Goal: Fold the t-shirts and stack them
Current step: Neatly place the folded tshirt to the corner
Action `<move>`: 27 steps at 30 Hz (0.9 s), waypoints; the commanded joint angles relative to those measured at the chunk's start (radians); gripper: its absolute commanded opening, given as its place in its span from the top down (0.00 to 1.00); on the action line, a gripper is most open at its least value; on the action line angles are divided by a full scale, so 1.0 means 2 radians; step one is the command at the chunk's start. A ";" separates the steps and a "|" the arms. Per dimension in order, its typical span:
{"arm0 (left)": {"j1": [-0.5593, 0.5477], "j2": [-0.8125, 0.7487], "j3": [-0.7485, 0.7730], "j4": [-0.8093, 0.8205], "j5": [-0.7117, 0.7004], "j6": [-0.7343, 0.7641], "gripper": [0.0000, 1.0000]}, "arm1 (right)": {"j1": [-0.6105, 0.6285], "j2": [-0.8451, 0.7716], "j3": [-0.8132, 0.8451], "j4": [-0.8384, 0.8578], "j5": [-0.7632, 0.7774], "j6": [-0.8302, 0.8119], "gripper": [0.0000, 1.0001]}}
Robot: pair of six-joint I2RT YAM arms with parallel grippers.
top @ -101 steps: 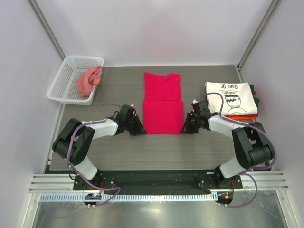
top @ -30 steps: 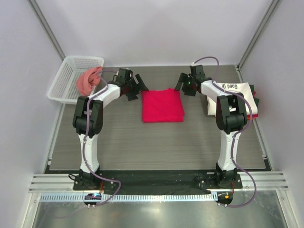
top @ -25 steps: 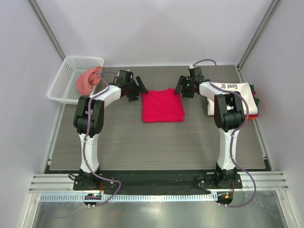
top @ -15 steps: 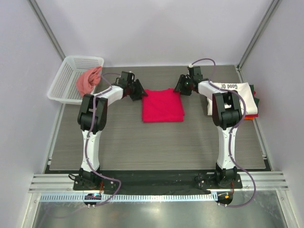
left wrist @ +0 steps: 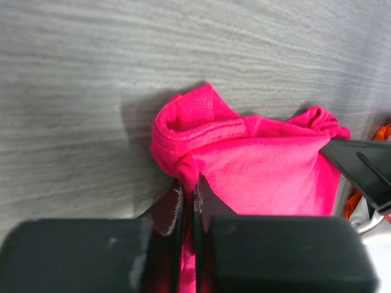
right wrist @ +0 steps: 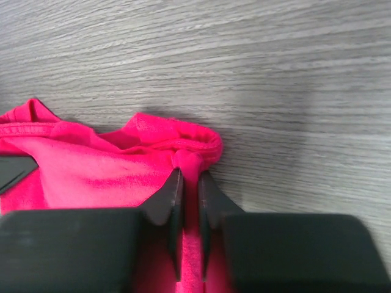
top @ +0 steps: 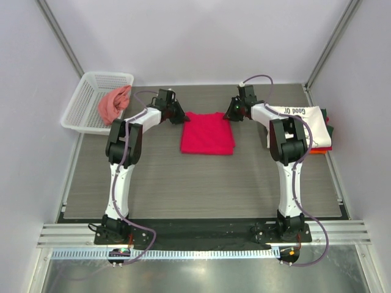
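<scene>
The top camera looks down from above the near edge over the whole table (top: 153, 183). The wrist cameras sit very close to the shirt (top: 208, 133), at its far-left and far-right corners. All three views share it.

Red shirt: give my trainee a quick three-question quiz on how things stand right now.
1. True or false: the left pincer and the right pincer are each shut on a far corner of the red shirt.
2. Where does the white shirt lie? A) under the red shirt. B) on top of the pile at the right. C) in the left pincer.
3. Fill in: the basket holds a crumpled ___ cloth.

Key: 1 true; 2 B; 3 pink.
</scene>
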 commanded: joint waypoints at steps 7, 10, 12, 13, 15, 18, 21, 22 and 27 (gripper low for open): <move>-0.014 -0.020 0.006 -0.006 -0.010 0.027 1.00 | 0.018 -0.055 -0.037 0.021 0.043 -0.001 0.99; -0.029 -0.049 -0.023 0.001 -0.023 0.035 1.00 | 0.021 -0.120 -0.098 0.070 0.050 0.009 0.99; -0.045 -0.082 -0.052 0.019 -0.035 0.038 1.00 | 0.021 -0.159 -0.149 0.095 0.062 0.016 0.99; -0.052 -0.095 -0.062 0.027 -0.037 0.038 1.00 | 0.021 -0.200 -0.166 0.114 0.070 0.019 0.99; -0.066 -0.132 -0.085 0.054 -0.038 0.035 1.00 | 0.021 -0.241 -0.215 0.132 0.101 0.022 0.99; -0.100 -0.185 -0.114 0.066 -0.011 0.018 1.00 | 0.021 -0.341 -0.257 0.110 0.167 0.023 0.99; -0.150 -0.236 -0.123 0.066 -0.034 0.015 1.00 | 0.020 -0.430 -0.262 0.037 0.246 0.024 0.99; -0.177 -0.246 -0.115 0.066 -0.043 0.015 1.00 | 0.019 -0.448 -0.259 -0.001 0.263 0.022 0.99; -0.252 -0.254 -0.067 0.072 -0.065 0.001 1.00 | -0.010 -0.536 -0.220 -0.097 0.361 0.010 0.99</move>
